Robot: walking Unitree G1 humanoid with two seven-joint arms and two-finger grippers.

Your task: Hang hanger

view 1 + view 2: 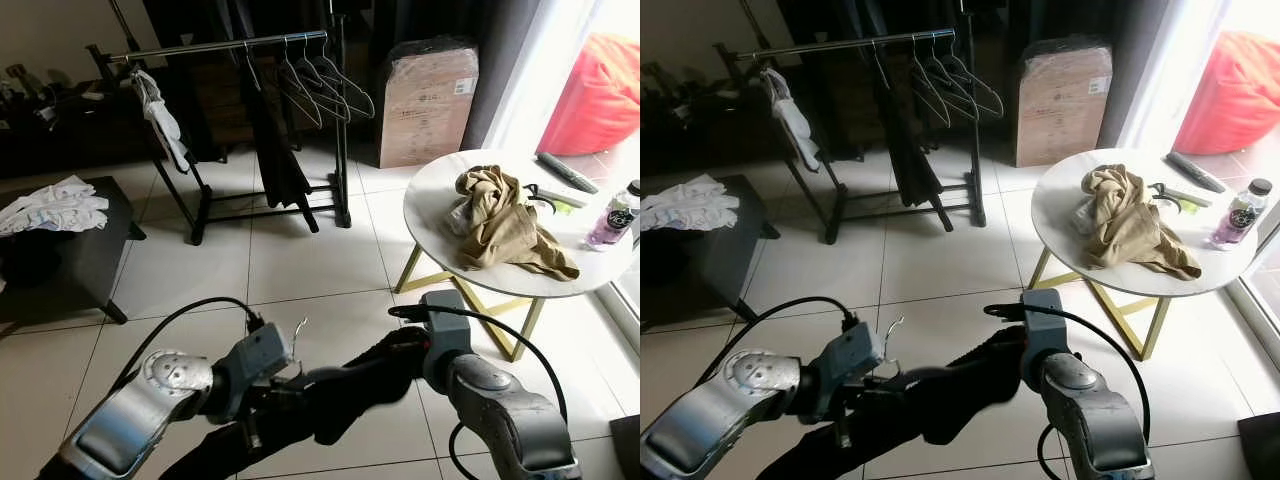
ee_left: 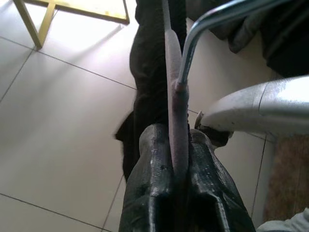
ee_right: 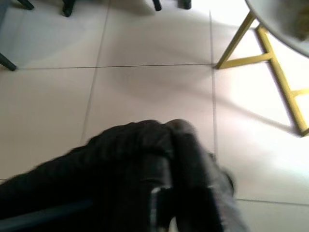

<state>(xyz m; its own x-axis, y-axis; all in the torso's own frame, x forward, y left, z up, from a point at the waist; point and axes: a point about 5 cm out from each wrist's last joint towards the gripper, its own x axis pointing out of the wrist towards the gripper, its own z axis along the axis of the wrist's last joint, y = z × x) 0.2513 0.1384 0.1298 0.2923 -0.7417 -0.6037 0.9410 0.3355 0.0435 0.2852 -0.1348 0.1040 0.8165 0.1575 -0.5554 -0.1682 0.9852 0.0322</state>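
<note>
Left pincer clamps the hanger bearing a black garment.

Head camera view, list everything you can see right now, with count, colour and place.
Clothes rack: one, black, far centre.
Empty hangers: several, dark, on the rack's right end.
Round table: one, white top, gold legs, right.
Tan garment: one, heaped on the round table.
Bottle: one, purple, table's right edge.
Low table: one, black, left, white cloth on it.
Hanger with black garment: one, held low in front.
Left gripper: shut on the hanger.
Right gripper: shut on the black garment.
</note>
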